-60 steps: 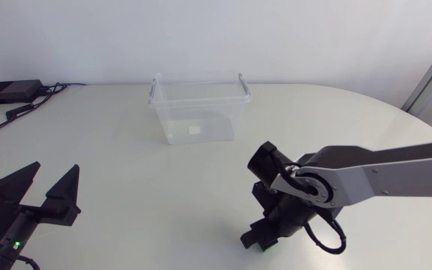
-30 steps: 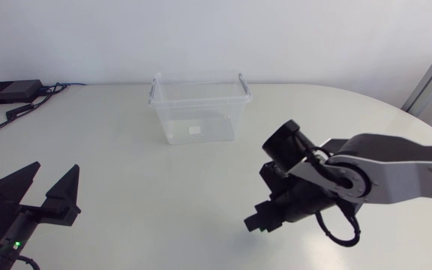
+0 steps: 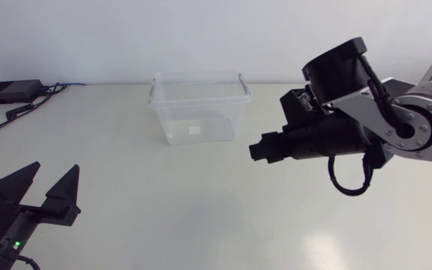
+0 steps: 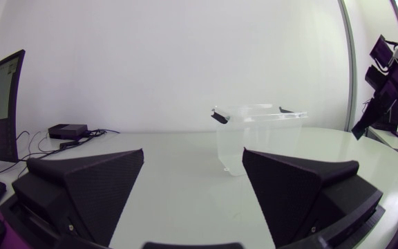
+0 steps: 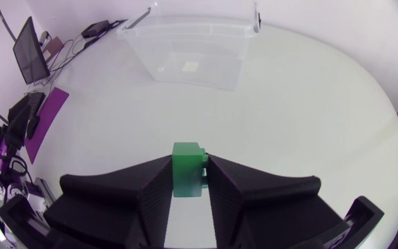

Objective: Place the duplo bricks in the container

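Grasping brick (image 5: 187, 176) in right gripper (image 5: 188, 160), container (image 5: 192, 52) ahead, left gripper (image 3: 54, 174) spread, black box (image 3: 10, 91) beyond

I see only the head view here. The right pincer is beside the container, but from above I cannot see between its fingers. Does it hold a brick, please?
Observer: Yes. In the right wrist view the right pincer is shut on one green brick, with a finger on each side.
Operator: Where in the fingers does it sit?
Observer: At the fingertips; part of the brick stands out ahead of them.
Operator: Is the container in its line?
Observer: The container lies ahead of the fingers, across bare table; the brick is not over it yet.
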{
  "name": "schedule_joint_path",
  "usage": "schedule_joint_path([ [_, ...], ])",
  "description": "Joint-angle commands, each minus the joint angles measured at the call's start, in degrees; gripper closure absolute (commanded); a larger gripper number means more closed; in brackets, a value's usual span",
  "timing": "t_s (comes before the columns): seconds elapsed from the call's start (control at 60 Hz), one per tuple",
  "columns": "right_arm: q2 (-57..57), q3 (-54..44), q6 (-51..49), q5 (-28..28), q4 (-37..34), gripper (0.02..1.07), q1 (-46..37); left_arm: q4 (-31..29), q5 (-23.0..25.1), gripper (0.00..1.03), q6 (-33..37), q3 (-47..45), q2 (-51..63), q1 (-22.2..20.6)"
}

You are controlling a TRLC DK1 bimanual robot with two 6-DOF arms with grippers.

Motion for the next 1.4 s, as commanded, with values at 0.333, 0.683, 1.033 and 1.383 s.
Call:
schedule_joint_path([
  [0.333, 10.11, 8.66, -3.16, 4.32, 19.88, 0.78, -1.70, 0.01, 0.59, 0.03, -1.21, -0.89, -0.56, 0.05],
  [0.683, 21.01, 16.66, -5.26, 4.40, 27.88, 0.79, -2.05, 0.01, 0.59, 0.03, -1.21, -0.89, -0.56, -0.04],
  [1.033, 29.27, 23.69, -5.35, 4.58, 31.48, 0.79, -1.52, 0.01, 0.59, 0.03, -1.21, -0.89, -0.56, -0.04],
  [1.383, 35.07, 30.02, -5.70, 4.58, 31.22, 0.79, -1.52, 0.01, 0.59, 0.03, -1.21, -0.89, -0.56, -0.04],
])
